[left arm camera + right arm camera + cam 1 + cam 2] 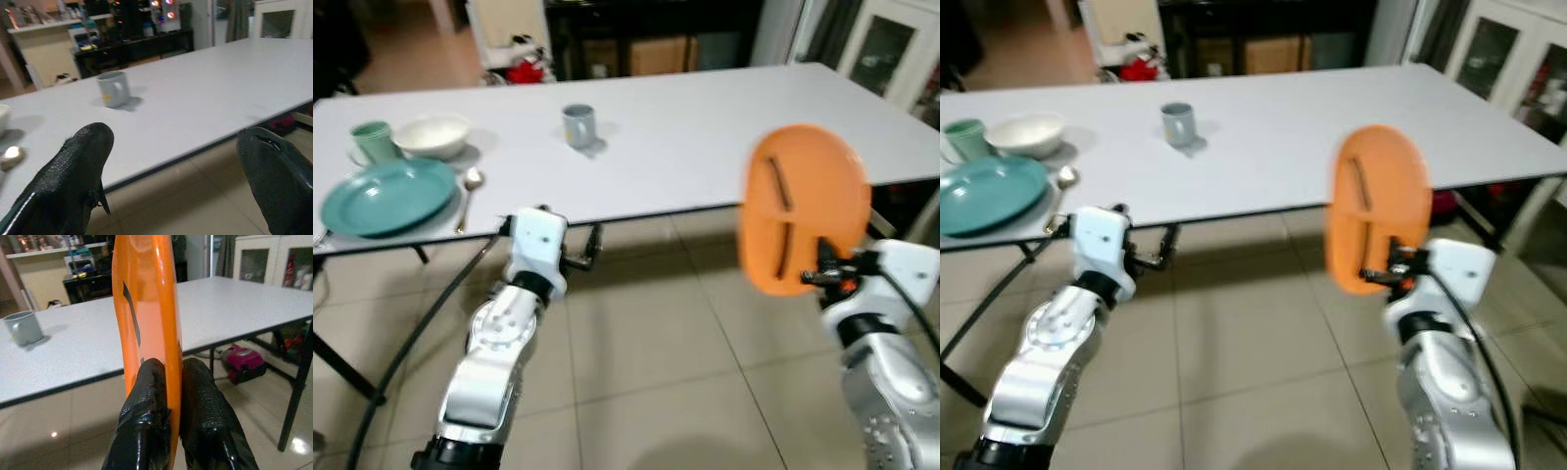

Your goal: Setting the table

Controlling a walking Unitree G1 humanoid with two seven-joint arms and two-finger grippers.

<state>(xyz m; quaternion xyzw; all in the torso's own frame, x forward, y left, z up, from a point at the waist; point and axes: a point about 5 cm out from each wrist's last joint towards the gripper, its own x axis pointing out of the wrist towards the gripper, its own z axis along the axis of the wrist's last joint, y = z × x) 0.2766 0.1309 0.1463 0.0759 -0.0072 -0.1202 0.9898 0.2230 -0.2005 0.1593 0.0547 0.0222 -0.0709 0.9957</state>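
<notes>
My right gripper [818, 271] is shut on the rim of an orange plate [800, 208], held upright on edge in the air just off the near edge of the white table [705, 147]. In the right wrist view both fingers [146, 396] pinch the orange plate [146, 308]. The left gripper [176, 171] is open and holds nothing, raised above table height just off the table's near edge, left of centre. On the table's left end lie a teal plate [389, 194], a white bowl [432, 135], a green cup [372, 141] and a spoon [470, 192]. A grey mug [578, 124] stands mid-table.
Beige tiled floor [646, 362] spreads beneath me. Black table legs [342, 362] stand at the left. A pink object [244, 363] lies on the floor under the table's right end. A dark shelf unit [636, 39] and a white glass-door cabinet [891, 49] stand beyond the table.
</notes>
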